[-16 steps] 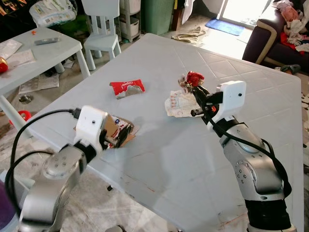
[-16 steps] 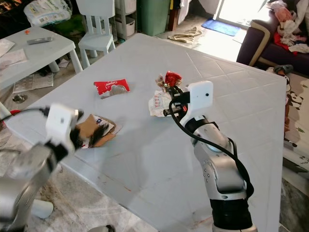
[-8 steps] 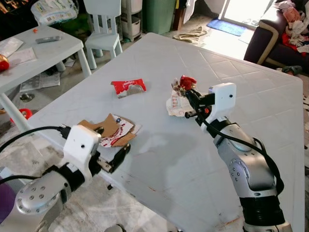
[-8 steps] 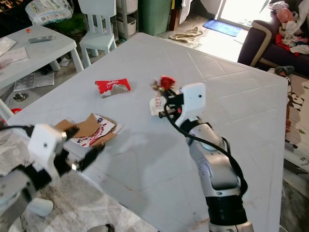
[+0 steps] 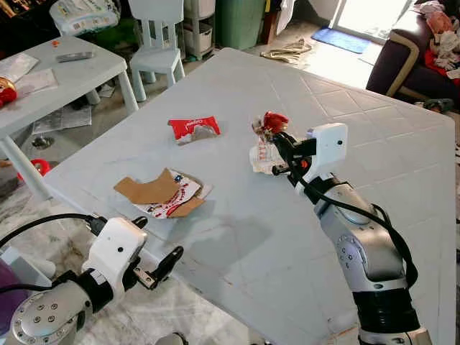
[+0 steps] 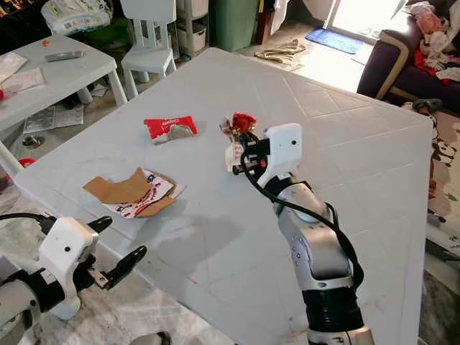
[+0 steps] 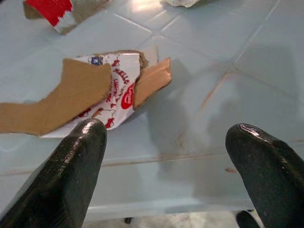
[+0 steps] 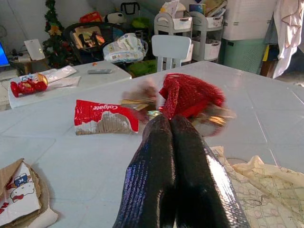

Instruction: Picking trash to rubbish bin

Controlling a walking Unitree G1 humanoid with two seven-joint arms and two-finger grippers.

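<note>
Nearest the camera, above the desk's (image 5: 237, 237) front edge, the left hand (image 5: 154, 269) hangs with its fingers (image 7: 71, 166) spread wide and holding nothing, pointed toward the torn cardboard (image 5: 162, 194) lying just beyond the edge. Further in, over the middle of the desk, the right hand (image 5: 277, 144) has its fingers (image 8: 175, 156) pressed together on a red wrapper (image 5: 273, 122), lifted clear of the crumpled paper (image 5: 262, 154) beneath it. The pick-up step seems done; the next move probably calls for carrying this piece to a bin, perhaps the green container (image 5: 237, 21) past the far edge. A red toothpaste box (image 5: 192, 129) lies apart to the left. A small chair (image 5: 158, 43) and side table (image 5: 50, 79) crowd that route.
</note>
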